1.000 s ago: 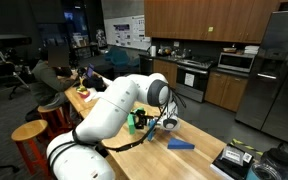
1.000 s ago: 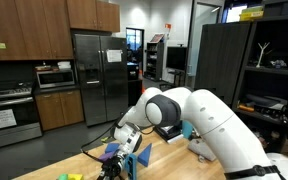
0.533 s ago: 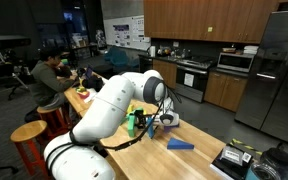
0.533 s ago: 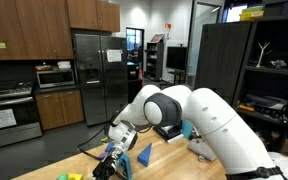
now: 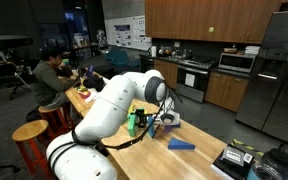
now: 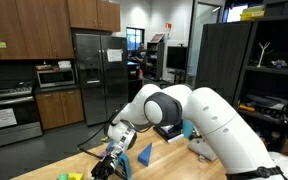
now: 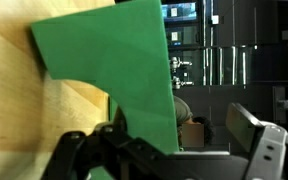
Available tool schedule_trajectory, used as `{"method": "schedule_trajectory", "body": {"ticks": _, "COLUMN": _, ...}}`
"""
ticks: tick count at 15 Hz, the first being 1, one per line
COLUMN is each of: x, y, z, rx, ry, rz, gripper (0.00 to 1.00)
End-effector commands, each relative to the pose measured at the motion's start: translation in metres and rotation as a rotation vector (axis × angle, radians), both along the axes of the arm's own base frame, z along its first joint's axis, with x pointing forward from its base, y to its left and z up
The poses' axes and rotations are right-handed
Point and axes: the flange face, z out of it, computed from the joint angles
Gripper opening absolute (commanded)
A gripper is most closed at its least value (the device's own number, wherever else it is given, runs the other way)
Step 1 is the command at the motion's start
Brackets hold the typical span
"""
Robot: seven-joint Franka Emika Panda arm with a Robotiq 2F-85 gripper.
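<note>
My gripper (image 5: 152,122) is low over the wooden table (image 5: 199,160), right beside an upright green block (image 5: 134,122). In the wrist view the green block (image 7: 109,70) fills the upper left and lies against one finger, while the opposite finger stands well apart from it. The jaws (image 7: 179,125) are open and hold nothing. A flat blue block (image 5: 181,144) lies on the table a little beyond the gripper. In an exterior view it shows as a blue wedge (image 6: 145,155) next to the gripper (image 6: 114,160).
A black tray (image 5: 234,160) with small items sits near the table's end. Wooden stools (image 5: 29,133) stand beside the table. A person (image 5: 50,75) sits at its far end. Kitchen cabinets, an oven and a fridge (image 6: 94,75) lie behind.
Between one second and half a second ago the gripper shifted down and sideways at the green block. Since then nothing has visibly moved.
</note>
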Motion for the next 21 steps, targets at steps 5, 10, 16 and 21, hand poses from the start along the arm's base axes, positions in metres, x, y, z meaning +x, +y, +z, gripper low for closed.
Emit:
{"method": "schedule_trajectory", "body": {"ticks": 5, "x": 0.002, "y": -0.003, "z": 0.005, "rx": -0.036, "ry": -0.009, "rz": -0.018, "gripper": 0.75}}
{"method": "schedule_trajectory", "body": {"ticks": 10, "x": 0.008, "y": -0.015, "z": 0.009, "rx": -0.109, "ry": -0.054, "rz": -0.046, "gripper": 0.44}}
{"method": "schedule_trajectory", "body": {"ticks": 16, "x": 0.006, "y": -0.012, "z": 0.005, "rx": -0.153, "ry": -0.030, "rz": -0.011, "gripper": 0.73}}
{"method": "schedule_trajectory", "body": {"ticks": 21, "x": 0.011, "y": -0.011, "z": -0.001, "rx": -0.121, "ry": -0.031, "rz": -0.009, "gripper": 0.93}}
